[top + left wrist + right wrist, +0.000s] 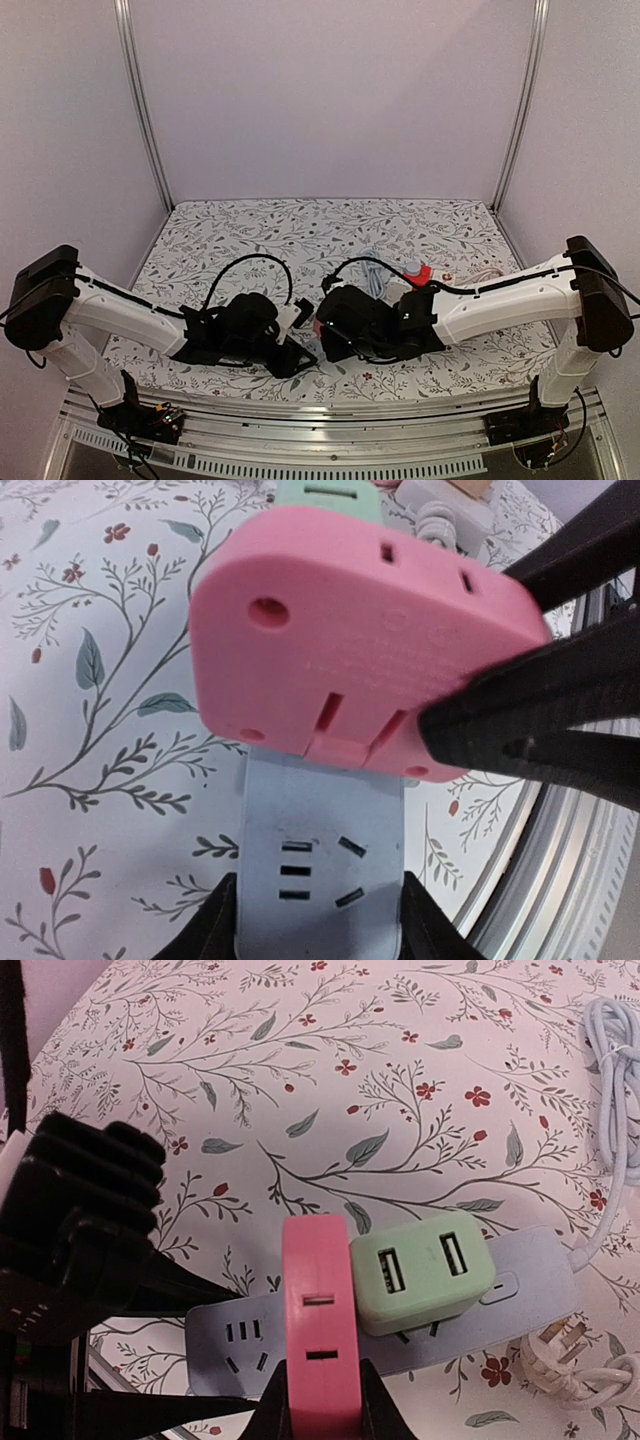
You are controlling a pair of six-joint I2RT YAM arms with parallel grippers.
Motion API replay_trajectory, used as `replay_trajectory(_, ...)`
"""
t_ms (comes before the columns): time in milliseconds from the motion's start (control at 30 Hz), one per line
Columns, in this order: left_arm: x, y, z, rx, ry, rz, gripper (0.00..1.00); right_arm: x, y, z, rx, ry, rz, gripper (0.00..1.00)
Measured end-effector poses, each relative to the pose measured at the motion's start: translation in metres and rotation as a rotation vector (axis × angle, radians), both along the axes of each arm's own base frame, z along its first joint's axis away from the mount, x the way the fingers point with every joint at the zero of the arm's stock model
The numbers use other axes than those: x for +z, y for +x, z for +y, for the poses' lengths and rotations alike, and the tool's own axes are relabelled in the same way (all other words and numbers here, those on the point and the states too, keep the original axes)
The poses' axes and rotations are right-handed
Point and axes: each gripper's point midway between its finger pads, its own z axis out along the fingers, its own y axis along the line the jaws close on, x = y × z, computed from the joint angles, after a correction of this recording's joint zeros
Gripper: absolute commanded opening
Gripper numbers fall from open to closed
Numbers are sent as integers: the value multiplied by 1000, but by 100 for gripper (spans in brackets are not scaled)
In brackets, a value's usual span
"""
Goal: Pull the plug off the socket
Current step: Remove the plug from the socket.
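A pale grey power strip (232, 1335) lies on the floral table. A pink plug block (318, 1320) stands on its middle sockets, and a green USB adapter (425, 1270) is plugged in beside it. My right gripper (320, 1412) is shut on the pink plug, one finger (275, 1412) on each broad side. In the left wrist view my left gripper (320, 930) is shut on the free end of the strip (320, 860), just below the pink plug (360, 650). In the top view both grippers (293, 328) (327, 335) meet at the table's near middle. The plug's pins are hidden.
The strip's white cable (612, 1080) is coiled at the right, its own plug (560, 1345) lying on the table. A red and white object (415, 272) lies behind the right arm. The table's metal front edge (560, 880) is close to the strip.
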Motion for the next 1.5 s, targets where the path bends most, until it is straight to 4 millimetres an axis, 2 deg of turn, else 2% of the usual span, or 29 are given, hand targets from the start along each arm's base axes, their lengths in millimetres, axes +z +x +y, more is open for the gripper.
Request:
replay_trajectory(433, 2, -5, -2, -32, 4, 16, 11, 3, -12, 2, 10, -27, -49, 0)
replay_trajectory(967, 11, 4, -9, -59, 36, -23, 9, 10, 1, -10, -2, 9, -12, 0)
replay_trajectory(1200, 8, 7, -24, -79, 35, -11, 8, 10, -2, -19, -1, -84, -67, 0)
replay_trajectory(1500, 2, 4, -19, -86, 57, 2, 8, 3, -7, -13, 31, -163, -108, 0)
